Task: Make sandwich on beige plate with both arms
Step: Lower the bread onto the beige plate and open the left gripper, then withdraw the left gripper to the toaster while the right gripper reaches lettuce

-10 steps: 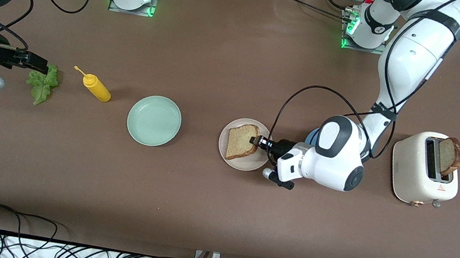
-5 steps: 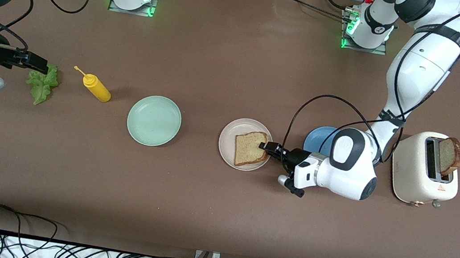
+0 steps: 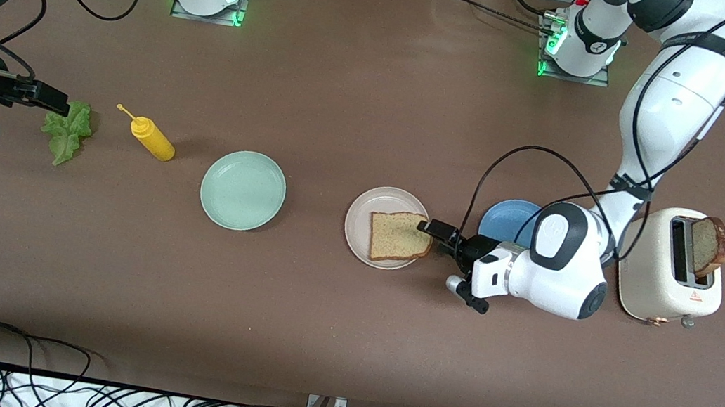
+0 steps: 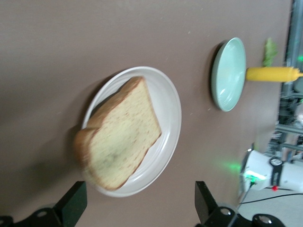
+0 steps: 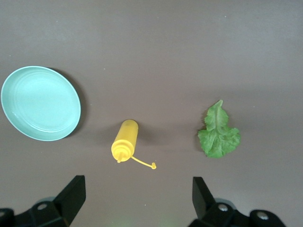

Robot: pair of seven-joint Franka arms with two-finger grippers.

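The beige plate [image 3: 360, 221] holds one bread slice [image 3: 400, 237], which lies flat and overhangs the rim toward the left arm's end. My left gripper [image 3: 437, 230] is open and empty, low beside that rim. In the left wrist view the slice [image 4: 120, 135] and plate [image 4: 168, 101] lie just clear of the open gripper [image 4: 139, 208]. A second bread slice [image 3: 709, 246] stands in the toaster [image 3: 667, 278]. The lettuce leaf [image 3: 66, 130] lies at the right arm's end. My right gripper [image 3: 54, 100] hangs open and empty over the table beside the leaf [image 5: 218, 133].
A mint green plate [image 3: 242, 190] and a yellow mustard bottle [image 3: 153, 138] lie between the lettuce and the beige plate. A blue plate [image 3: 502, 219] sits partly under the left arm, next to the toaster. Cables run along the table's near edge.
My left gripper has drawn back toward the toaster. The bread slice shifted with it to the plate's rim and now lies free of the fingers. The right arm has barely moved.
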